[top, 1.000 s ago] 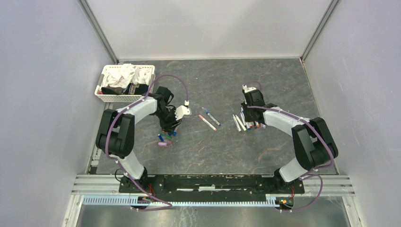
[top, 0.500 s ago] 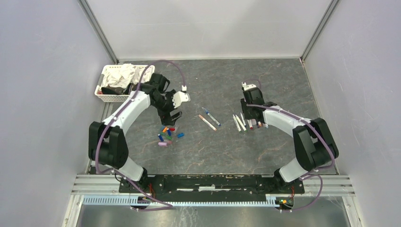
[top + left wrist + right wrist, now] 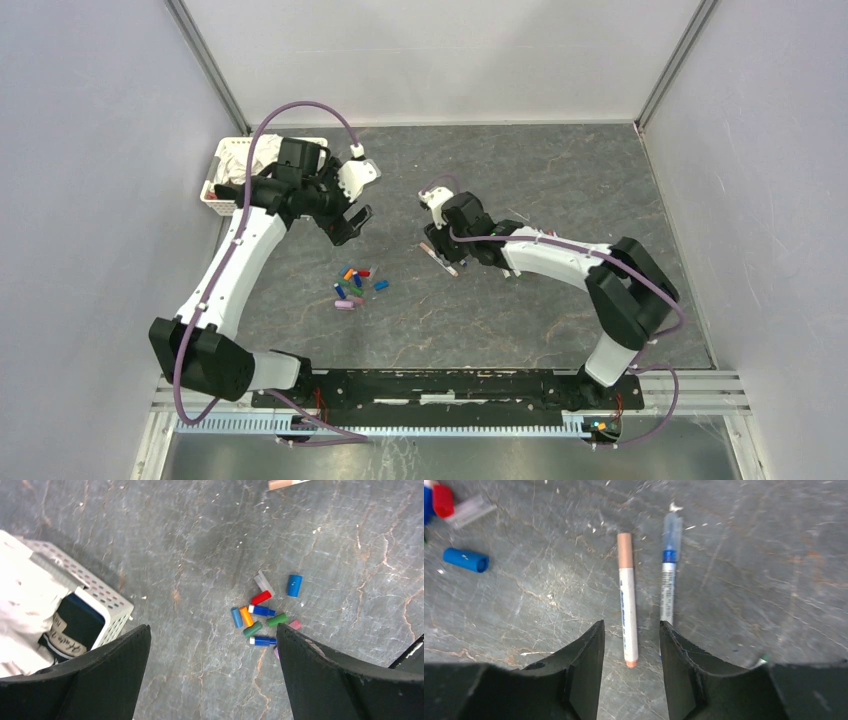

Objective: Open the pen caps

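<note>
- The right hand [image 3: 629, 635] is seen about half open and empty. Its fingers stand on either side of the peach-capped pen [image 3: 626, 595], which lies flat on the table [image 3: 749, 540]. The fingers are not yet down at the level of the pen.
- The blue pen [image 3: 667, 585] lies just beside the peach-capped one and close to one finger. If the hand is lowered as it stands, that finger could be set on the blue pen or could push it away, because the space between the two pens is narrow.
- Both pens are round, so a pen could be rolled out of the fingers by a grip that is closed off-centre.
- The peach cap is at the end far from the hand. If the barrel is taken too near to this cap, little room is left for the other hand to pull it.
- The left hand [image 3: 212, 630] is opened fully and nothing is held in it. It is kept high over the table, near the basket [image 3: 107, 607], and is pointed down. It is well apart from the two pens, so a long reach is judged to be needed.
- The loose pen caps [image 3: 261, 611] are gathered in a small heap on the table under the left hand. They could be scattered if an arm is swept low over them.
</note>
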